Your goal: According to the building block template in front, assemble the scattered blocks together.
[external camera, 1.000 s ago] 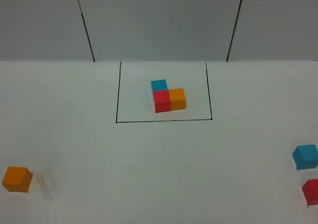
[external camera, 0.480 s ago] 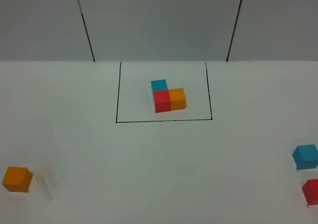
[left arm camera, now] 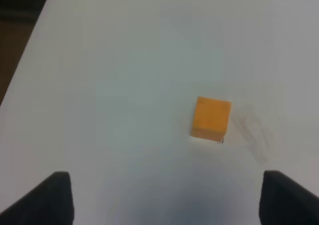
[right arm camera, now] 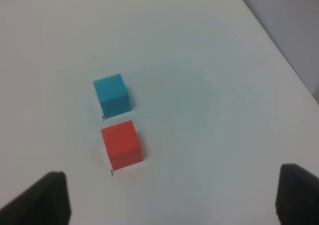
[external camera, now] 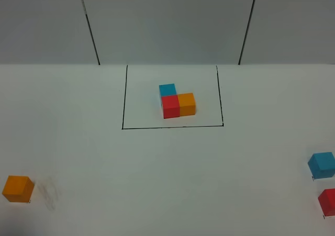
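The template [external camera: 177, 101] is an L of joined blue, red and orange cubes inside a thin black outline [external camera: 124, 97] at the table's middle back. The loose orange cube [external camera: 18, 189] sits at the front left; it also shows in the left wrist view [left arm camera: 211, 118], ahead of my open left gripper [left arm camera: 167, 200], untouched. The loose light blue cube [external camera: 321, 165] and red cube [external camera: 327, 202] sit at the right edge. In the right wrist view the blue cube [right arm camera: 111, 96] and red cube [right arm camera: 122, 144] lie ahead of my open right gripper [right arm camera: 169, 202]. No arm shows in the exterior view.
The white table [external camera: 167, 173] ends in a grey back wall. The table's left edge [left arm camera: 25, 50] drops to dark floor. Its right edge [right arm camera: 279, 50] runs near the blue and red cubes. A faint smudge [external camera: 48, 193] lies beside the orange cube.
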`<state>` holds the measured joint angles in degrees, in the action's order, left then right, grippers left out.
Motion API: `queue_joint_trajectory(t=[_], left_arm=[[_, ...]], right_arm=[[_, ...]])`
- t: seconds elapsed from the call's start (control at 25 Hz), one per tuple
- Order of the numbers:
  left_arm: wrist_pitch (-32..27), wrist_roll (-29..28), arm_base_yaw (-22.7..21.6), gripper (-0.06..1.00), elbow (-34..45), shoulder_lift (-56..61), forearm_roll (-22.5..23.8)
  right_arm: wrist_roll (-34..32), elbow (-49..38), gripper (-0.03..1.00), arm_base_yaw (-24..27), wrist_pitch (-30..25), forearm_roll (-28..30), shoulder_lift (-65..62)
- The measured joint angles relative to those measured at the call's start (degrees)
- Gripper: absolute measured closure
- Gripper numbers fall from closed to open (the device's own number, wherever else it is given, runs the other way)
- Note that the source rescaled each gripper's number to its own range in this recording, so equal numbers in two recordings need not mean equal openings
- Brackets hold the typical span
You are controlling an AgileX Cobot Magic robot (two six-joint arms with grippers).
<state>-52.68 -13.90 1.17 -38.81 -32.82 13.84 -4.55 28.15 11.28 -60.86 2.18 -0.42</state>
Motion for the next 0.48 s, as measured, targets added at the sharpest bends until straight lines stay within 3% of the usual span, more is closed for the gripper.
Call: queue_joint_trajectory(t=[0.48], left_arm=[[13.8, -0.2, 0.0, 0.06, -1.0, -31.8, -0.1]], right_arm=[[0.0, 0.0, 0.21, 0.0, 0.0, 0.0, 0.0]])
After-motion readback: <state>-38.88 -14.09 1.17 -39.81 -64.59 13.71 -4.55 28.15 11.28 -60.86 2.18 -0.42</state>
